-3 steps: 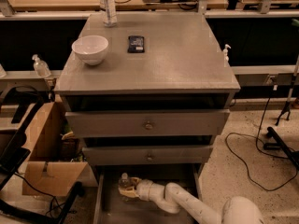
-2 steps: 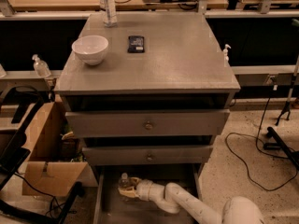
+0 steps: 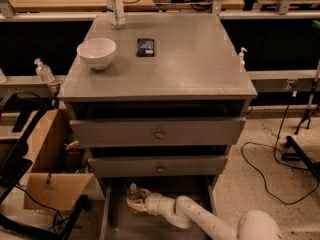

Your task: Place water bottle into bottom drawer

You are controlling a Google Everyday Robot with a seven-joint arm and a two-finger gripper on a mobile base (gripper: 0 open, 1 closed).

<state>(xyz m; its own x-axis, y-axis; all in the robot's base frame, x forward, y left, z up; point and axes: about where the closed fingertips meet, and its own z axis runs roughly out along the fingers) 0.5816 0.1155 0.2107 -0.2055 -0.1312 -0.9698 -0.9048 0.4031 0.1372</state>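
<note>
Camera view: claw (image 3: pixel 137 203) by clear bottle (image 3: pixel 133 191)

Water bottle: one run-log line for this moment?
gripper: in bottom drawer, at water bottle | water bottle: inside, left side, cap up | bottom drawer: open

We see the clear, white-capped water bottle (image 3: pixel 133 190) upright at the left rear of the open bottom drawer (image 3: pixel 116 224). Our gripper (image 3: pixel 136 203) sits right against it.
</note>
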